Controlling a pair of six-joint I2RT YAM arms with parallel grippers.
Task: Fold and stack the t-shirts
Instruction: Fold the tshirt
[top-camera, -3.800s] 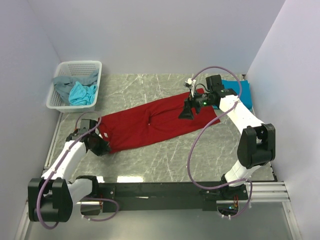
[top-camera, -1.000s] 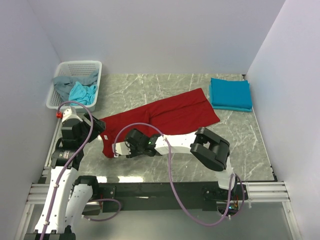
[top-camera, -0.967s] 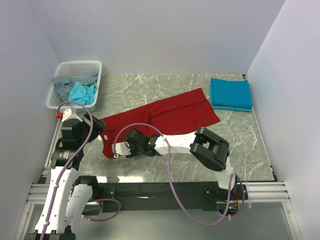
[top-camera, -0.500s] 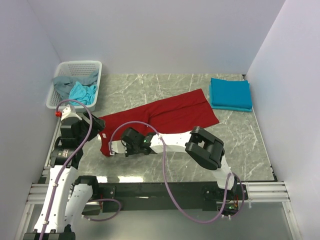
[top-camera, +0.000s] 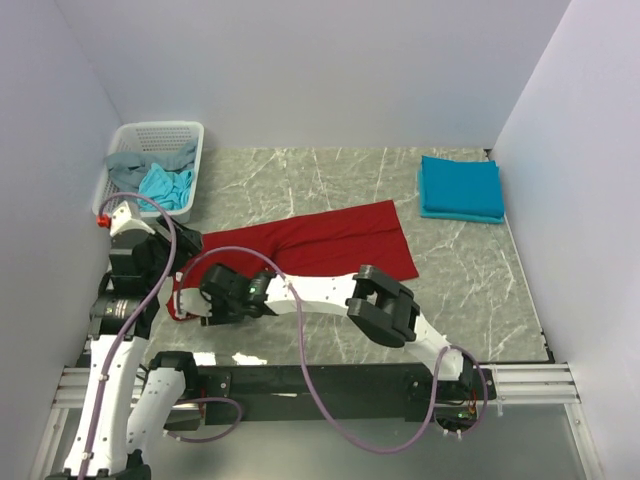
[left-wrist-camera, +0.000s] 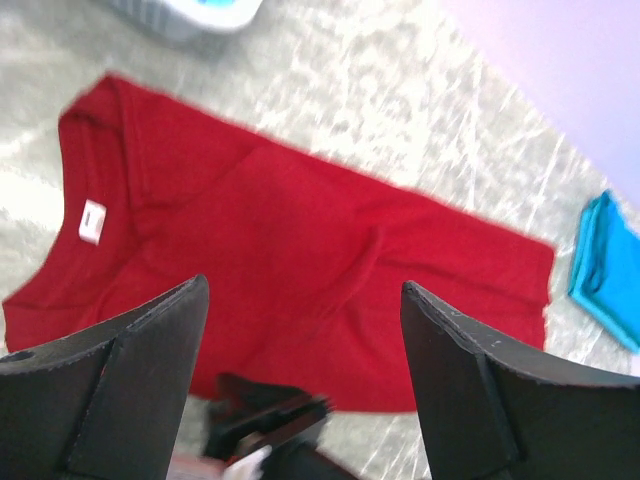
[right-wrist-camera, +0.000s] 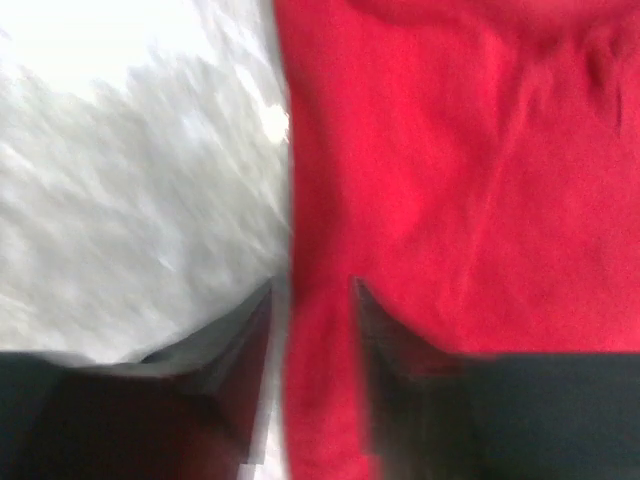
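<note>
A dark red t-shirt (top-camera: 310, 250) lies flat across the middle of the table, its collar end at the left. My right gripper (top-camera: 207, 304) reaches far left to that end. In the right wrist view its fingers (right-wrist-camera: 312, 285) are opening over a strip of the red t-shirt's (right-wrist-camera: 450, 180) edge, with cloth filling the gap. My left gripper (top-camera: 172, 262) hangs open above the left end of the red t-shirt (left-wrist-camera: 300, 230), fingers (left-wrist-camera: 303, 285) wide apart and holding nothing. A folded teal-blue t-shirt (top-camera: 460, 187) rests at the back right.
A white mesh basket (top-camera: 128, 135) at the back left holds a grey t-shirt (top-camera: 125, 172) and a light turquoise t-shirt (top-camera: 165, 187). Pale walls close in the table on three sides. The right arm (top-camera: 330, 292) stretches low across the table's front.
The right gripper has moved left along the table's front and the red t-shirt has slid left with it, its right end pulled away from the teal-blue one. The left arm has shifted slightly left.
</note>
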